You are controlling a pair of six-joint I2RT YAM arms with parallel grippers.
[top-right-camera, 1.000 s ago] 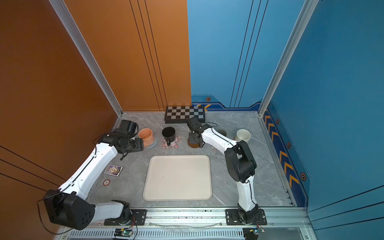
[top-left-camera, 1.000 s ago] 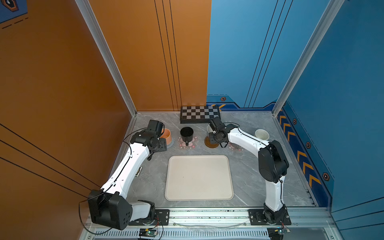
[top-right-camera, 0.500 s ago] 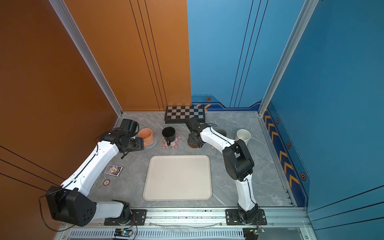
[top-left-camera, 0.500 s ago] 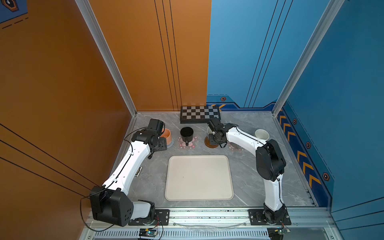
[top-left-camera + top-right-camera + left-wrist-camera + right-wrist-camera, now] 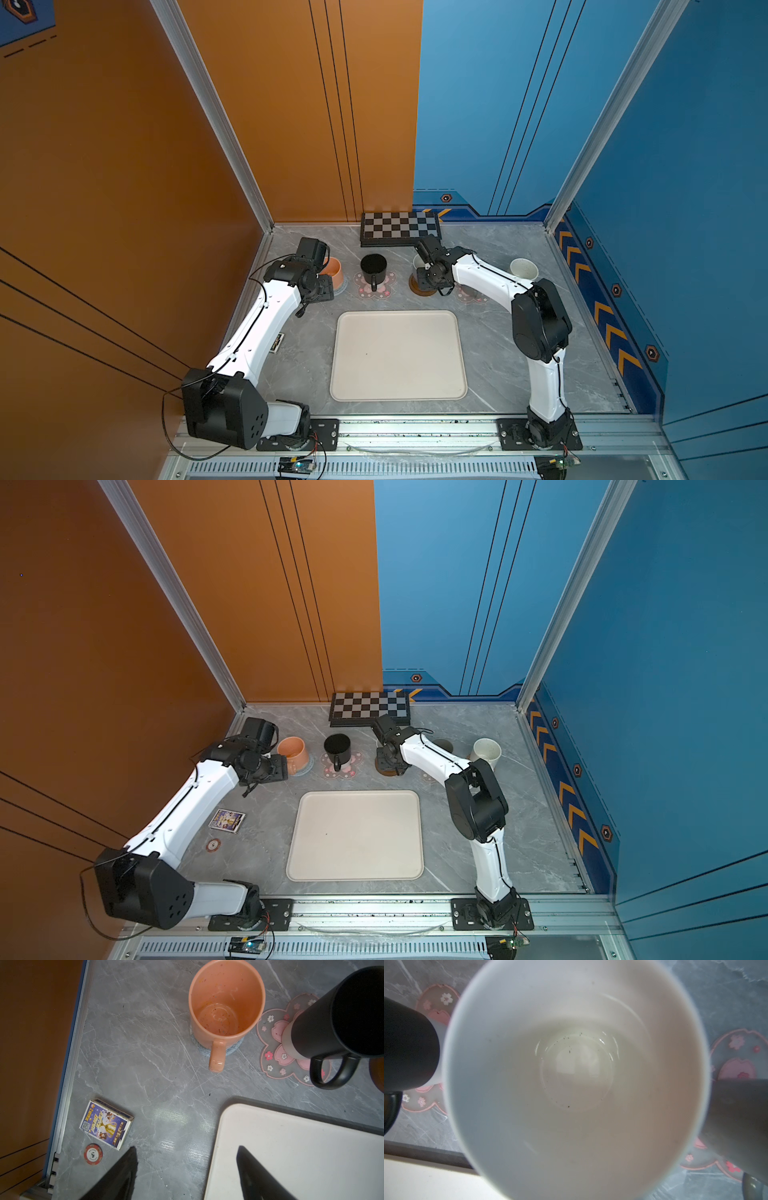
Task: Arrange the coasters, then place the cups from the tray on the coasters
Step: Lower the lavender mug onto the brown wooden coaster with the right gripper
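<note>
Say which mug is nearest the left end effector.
The orange mug on the blue-grey coaster, its handle facing the open left end effector; the black mug stands farther off, on a flower coaster.

The left arm (image 5: 266, 324) is reaching toward twelve o'clock, left pincer (image 5: 186, 1148) gaping; the right arm (image 5: 486, 276) is reaching toward eleven, right pincer (image 5: 430, 280) pointing down.

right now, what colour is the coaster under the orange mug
Pale blue-grey coaster, clearest in the left wrist view.
</note>
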